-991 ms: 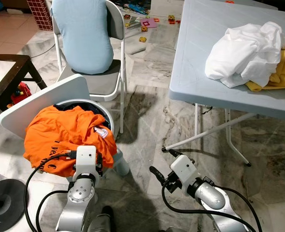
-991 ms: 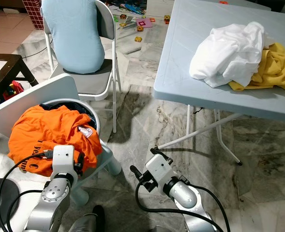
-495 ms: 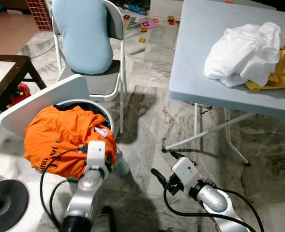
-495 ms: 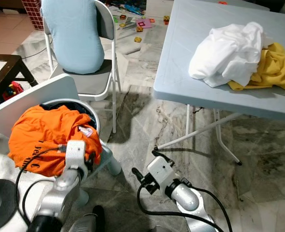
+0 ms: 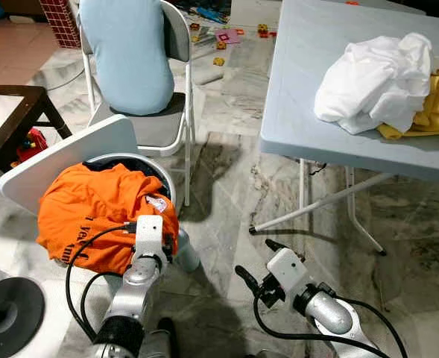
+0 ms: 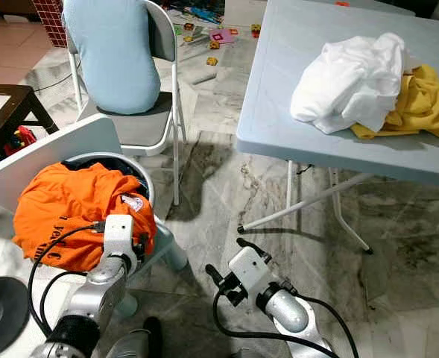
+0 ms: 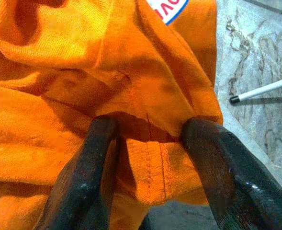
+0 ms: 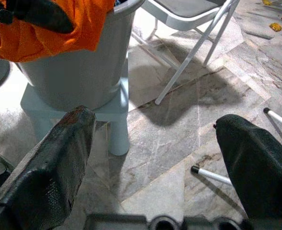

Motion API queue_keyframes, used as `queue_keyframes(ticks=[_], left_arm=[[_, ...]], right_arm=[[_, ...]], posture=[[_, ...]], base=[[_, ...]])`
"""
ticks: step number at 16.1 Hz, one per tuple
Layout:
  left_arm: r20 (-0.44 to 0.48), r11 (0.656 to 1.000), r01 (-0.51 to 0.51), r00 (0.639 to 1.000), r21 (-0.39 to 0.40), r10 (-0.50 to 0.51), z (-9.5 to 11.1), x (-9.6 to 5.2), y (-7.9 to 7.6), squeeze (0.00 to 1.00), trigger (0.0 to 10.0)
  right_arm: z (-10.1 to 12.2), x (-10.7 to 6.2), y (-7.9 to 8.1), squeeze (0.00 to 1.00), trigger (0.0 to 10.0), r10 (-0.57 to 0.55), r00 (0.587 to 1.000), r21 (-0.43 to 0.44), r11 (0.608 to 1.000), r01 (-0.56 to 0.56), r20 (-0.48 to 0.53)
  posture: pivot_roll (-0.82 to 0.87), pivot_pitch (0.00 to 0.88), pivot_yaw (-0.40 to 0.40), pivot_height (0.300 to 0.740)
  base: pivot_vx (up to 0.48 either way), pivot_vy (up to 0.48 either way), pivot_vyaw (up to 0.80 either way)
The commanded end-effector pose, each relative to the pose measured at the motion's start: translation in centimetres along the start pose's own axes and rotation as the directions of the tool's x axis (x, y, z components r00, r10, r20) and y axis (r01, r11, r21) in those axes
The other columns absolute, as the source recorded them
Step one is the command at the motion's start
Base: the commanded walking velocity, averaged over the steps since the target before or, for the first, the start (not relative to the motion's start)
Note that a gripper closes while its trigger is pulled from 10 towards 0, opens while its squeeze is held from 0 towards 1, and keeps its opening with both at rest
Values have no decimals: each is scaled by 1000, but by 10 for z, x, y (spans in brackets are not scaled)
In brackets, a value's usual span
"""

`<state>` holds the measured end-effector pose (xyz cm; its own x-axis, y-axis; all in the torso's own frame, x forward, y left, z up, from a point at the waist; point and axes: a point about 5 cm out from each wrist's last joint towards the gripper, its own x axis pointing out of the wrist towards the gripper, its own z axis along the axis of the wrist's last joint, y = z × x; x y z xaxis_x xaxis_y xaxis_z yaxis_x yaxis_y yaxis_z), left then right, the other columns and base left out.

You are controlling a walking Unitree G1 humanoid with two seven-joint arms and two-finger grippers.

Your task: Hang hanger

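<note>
Reaching into laundry: left gripper (image 7: 148, 158) pressed against orange shirt (image 5: 92, 212) heaped over grey basket (image 8: 78, 72), fingers (image 7: 83, 177) parted moderately, fold of cloth straddled between them, not yet pinched. Shirt judged first step before hanging. Right gripper (image 8: 155, 163) held wide, empty, low above marble floor (image 5: 226, 186). Hanger not identifiable. White garment (image 5: 379, 74) left on table (image 5: 308, 89).

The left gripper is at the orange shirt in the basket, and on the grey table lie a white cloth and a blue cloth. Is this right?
Not quite. The second cloth on the grey table is a yellow cloth, not blue; the left eye view shows it beside the white cloth. The left gripper is indeed at the orange shirt in the basket.
</note>
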<state>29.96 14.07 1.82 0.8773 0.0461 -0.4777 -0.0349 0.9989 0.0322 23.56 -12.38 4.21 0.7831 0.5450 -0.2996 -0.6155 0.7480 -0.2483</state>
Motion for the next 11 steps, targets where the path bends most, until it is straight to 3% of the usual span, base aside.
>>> queue_keyframes(ticks=[1,2,3,4,11], left_arm=[[-74,1000,-11,997,-24,9,-16,0,3,0,10000],[-84,999,-8,996,-39,5,-18,2,3,0,10000],[-75,999,-3,997,-37,0,-17,3,2,0,8745],[-64,1000,0,998,-27,-2,-17,4,2,0,0],[-43,1000,2,999,-20,-3,-15,6,2,0,0]], right_arm=[[0,-1,1,0,10000,1,1000,-7,1000,-1,-7],[-1,-1,0,0,10000,1,1000,-8,1000,-1,-9],[0,0,0,0,10000,0,1000,-9,1000,0,-9],[0,1,-1,0,10000,-1,1000,-10,1000,1,-9],[-2,0,3,0,10000,-2,1000,-11,1000,2,-14]], posture=[[-131,208,-9,740],[-126,209,-11,740],[-127,210,-10,740],[-127,210,-9,740],[-130,211,-5,740]], base=[[0,0,0],[0,0,0],[0,0,0],[0,0,0],[0,0,0]])
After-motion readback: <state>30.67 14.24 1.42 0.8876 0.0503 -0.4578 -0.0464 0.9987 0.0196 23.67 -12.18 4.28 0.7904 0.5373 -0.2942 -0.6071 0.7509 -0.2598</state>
